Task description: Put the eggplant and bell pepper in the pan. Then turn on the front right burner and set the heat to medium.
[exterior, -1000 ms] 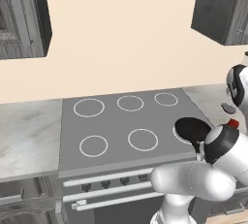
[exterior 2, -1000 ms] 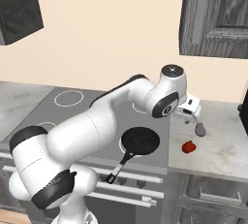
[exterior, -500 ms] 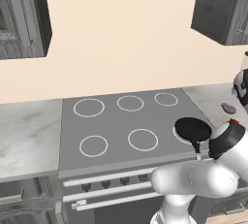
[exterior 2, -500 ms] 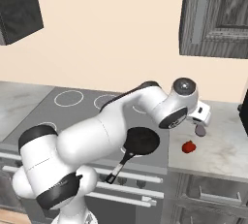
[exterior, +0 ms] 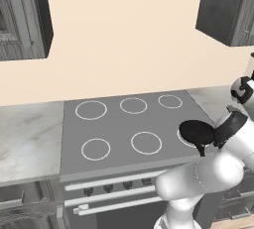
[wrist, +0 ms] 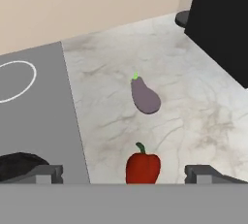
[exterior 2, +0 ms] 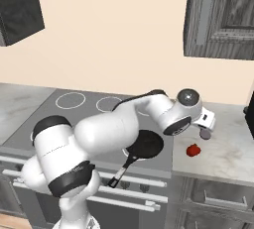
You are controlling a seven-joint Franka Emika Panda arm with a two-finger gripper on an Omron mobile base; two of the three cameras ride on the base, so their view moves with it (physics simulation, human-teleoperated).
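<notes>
The claw point(wrist: 124, 173) stood wide open, its two dark fingertips point(wrist: 44, 173) far apart and holding nothing. It hung above the marble counter point(wrist: 193, 106), to the right of the cooktop point(wrist: 34, 116).

The bell pepper point(wrist: 143, 166) lay on the counter just under the claw, between the two fingertips in the hand view, a little nearer to the right one. It was bright red with a small dark green stem, and it touched neither fingertip. The eggplant point(wrist: 145, 97) lay further ahead of the claw, beyond the pepper and apart from it, a dull purple lump with a green tip. In the right base view both were seen on the counter below the hand, the eggplant point(exterior 2: 205, 134) close under the white wrist and the bell pepper point(exterior 2: 193, 149) a little in front of it.

The pan point(exterior 2: 145, 143) sat on the cooktop to the left of the claw, over the front right burner point(exterior: 181, 135), with its long handle pointing toward the front edge of the stove. In the hand view a dark edge of the pan point(wrist: 14, 164) showed behind the left fingertip. A tall black object point(wrist: 220, 19) stood on the counter, ahead of the claw and to its right.
</notes>
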